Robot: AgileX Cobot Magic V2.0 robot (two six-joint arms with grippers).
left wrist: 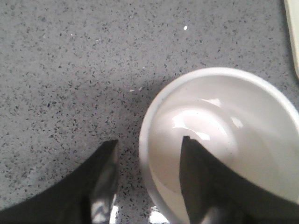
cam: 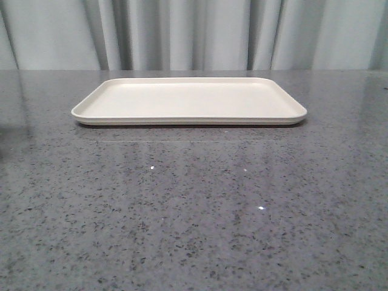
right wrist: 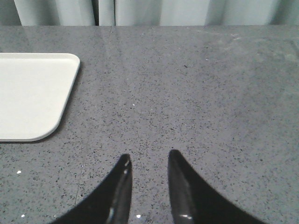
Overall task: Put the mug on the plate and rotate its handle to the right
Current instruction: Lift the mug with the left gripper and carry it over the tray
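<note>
The cream plate [cam: 188,100] lies flat at the far middle of the grey table, with nothing on it. The white mug [left wrist: 224,107] shows only in the left wrist view, seen from above, standing on the table with its inside bare. Its handle is hidden. My left gripper [left wrist: 149,140] is open and straddles the mug's wall: one finger [left wrist: 196,177] is inside the mug, the other [left wrist: 100,177] is outside, a little apart from the rim. My right gripper [right wrist: 149,154] is open over bare table, beside a corner of the plate [right wrist: 32,93]. Neither gripper appears in the front view.
An edge of the plate [left wrist: 294,37] shows near the mug in the left wrist view. Grey speckled table [cam: 194,212] stretches in front of the plate. Pale curtains [cam: 194,33] hang behind the table.
</note>
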